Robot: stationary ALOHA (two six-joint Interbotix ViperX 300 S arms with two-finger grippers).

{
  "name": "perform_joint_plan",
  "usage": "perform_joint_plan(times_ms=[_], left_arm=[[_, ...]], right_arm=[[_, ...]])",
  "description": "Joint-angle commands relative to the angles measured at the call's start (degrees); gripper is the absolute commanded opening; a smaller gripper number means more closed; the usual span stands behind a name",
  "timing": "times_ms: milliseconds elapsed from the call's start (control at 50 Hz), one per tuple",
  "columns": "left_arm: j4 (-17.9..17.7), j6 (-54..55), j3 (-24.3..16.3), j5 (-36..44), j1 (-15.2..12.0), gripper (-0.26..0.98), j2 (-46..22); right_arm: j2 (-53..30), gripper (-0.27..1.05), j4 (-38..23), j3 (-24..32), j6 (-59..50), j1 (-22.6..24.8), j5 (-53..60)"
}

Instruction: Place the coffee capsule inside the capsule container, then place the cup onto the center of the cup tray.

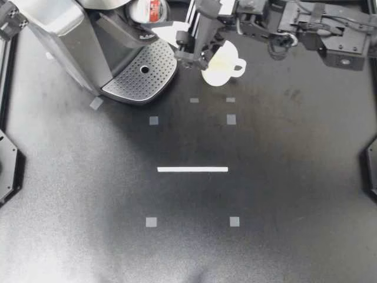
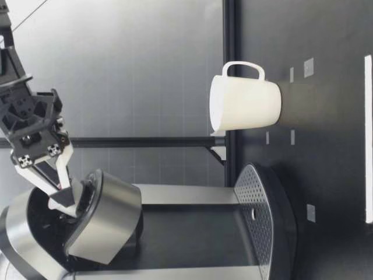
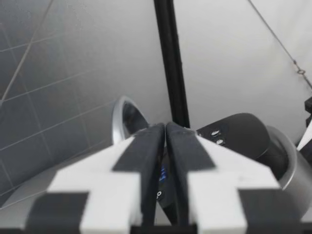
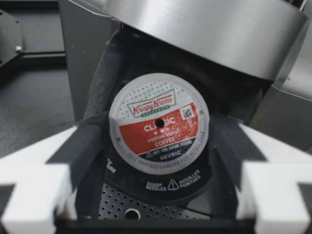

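Your right gripper (image 1: 158,17) hangs with its fingers spread wide and the coffee capsule held between them. The coffee capsule (image 4: 159,123) sits foil-up in the capsule container (image 4: 161,187), between the fingertips and touching both. The raised lid (image 4: 204,29) of the coffee machine (image 1: 65,35) looms just above it. The cup (image 1: 221,66) stands upright on the table (image 1: 265,177), just beside the cup tray (image 1: 141,76) — your right arm overhangs its rim. Your left gripper (image 3: 165,129) is pressed closed and empty, pointing at the lid.
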State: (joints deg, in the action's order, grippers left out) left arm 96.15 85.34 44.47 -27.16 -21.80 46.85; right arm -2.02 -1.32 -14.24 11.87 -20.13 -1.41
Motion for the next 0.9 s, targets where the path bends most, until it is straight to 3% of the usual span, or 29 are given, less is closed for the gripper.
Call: perform_joint_plan(times_ms=[0,280,640,880], left_arm=[[0.3,0.0,-0.7,-0.3,-0.2,0.19,0.0],[0.3,0.2,-0.7,-0.3,-0.1,0.19,0.0],[0.3,0.4,-0.5,-1.1,-0.1,0.19,0.1],[0.3,0.5,0.1,-7.9,-0.2,0.19,0.2]], right_arm=[[1.0,0.57,0.0,1.8,-0.1,-0.6,0.1],[1.4,0.81,0.1,1.8,-0.1,-0.2,0.5],[2.8,0.81,0.3,1.4,-0.6,0.1,0.8],[8.9,0.81,1.3,-4.0,-1.1,0.7,3.9]])
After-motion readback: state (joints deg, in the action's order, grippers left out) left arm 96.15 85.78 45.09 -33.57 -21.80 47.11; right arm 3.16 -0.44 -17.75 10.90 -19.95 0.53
